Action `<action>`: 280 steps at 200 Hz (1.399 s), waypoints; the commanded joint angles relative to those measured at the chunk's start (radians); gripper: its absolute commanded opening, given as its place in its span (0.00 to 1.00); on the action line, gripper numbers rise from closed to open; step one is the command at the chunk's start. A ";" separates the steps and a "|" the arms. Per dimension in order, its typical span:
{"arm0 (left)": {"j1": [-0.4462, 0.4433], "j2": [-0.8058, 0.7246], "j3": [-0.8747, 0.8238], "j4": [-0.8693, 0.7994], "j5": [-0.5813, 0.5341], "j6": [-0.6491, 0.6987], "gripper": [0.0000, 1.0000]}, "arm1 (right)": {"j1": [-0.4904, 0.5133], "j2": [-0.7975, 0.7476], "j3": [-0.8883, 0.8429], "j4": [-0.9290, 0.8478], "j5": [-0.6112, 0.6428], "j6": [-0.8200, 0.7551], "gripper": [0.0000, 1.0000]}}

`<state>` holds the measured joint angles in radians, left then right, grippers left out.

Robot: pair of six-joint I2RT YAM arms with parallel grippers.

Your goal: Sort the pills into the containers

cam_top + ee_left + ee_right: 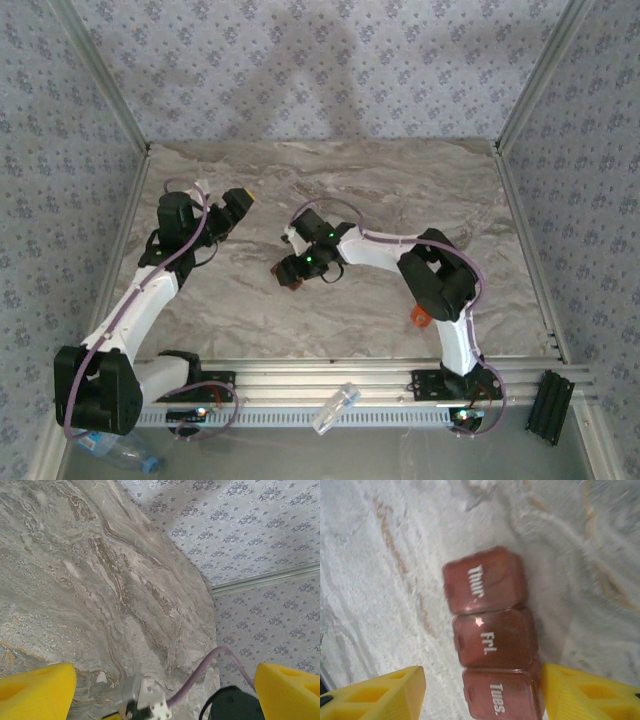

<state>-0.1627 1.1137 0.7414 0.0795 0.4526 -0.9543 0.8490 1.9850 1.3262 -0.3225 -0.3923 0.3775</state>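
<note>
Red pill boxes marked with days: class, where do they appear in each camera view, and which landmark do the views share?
Top external: red pill boxes left of centre, at the tip of the right arm.
Right wrist: lower centre, in a row; the nearest sits between the yellow fingers.
Shared landmark: the marble table.

Marble tabletop [240, 320] taken in whole from high above and behind its near edge, left wrist view tilted low across the same marble toward the patterned wall [260, 520], right wrist view held close above it, framed by yellow fingers [380, 695].
</note>
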 commanded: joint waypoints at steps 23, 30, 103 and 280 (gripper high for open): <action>0.006 -0.012 -0.011 0.033 0.010 0.002 0.92 | 0.045 -0.083 -0.076 -0.006 0.152 0.001 0.71; 0.006 -0.012 -0.012 0.030 0.009 0.007 0.92 | 0.050 -0.091 -0.080 -0.014 0.186 0.001 0.73; 0.026 -0.015 -0.028 0.025 -0.002 0.019 0.93 | 0.126 -0.023 0.038 -0.123 0.355 -0.013 0.77; 0.052 -0.032 -0.034 0.019 0.012 0.012 0.94 | 0.193 0.105 0.144 -0.231 0.456 -0.088 0.41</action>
<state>-0.1177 1.1011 0.7097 0.0853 0.4522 -0.9508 1.0256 2.0712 1.4658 -0.5213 0.0662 0.3004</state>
